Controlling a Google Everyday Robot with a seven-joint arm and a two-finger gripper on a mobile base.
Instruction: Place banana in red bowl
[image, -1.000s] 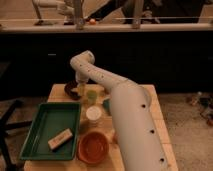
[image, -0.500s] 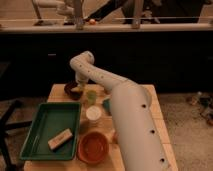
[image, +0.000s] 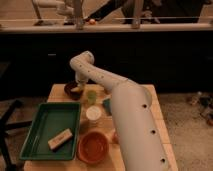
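The red bowl (image: 93, 148) stands at the table's front, just right of the green tray. My arm reaches from the lower right over the table to its far left corner. There my gripper (image: 77, 86) points down into a small dark brown bowl (image: 70, 92). A small pale yellow piece, the banana (image: 75, 90), shows at the fingertips inside that bowl, and the gripper is shut on it. The arm hides most of the table's right side.
A green tray (image: 45, 125) on the left holds a tan block (image: 60, 139). A white cup (image: 93, 114) and a small green cup (image: 91, 95) stand between the brown bowl and the red bowl. Beyond the table's far edge is a dark counter.
The gripper has shut at the brown bowl. The arm has stayed in the same place.
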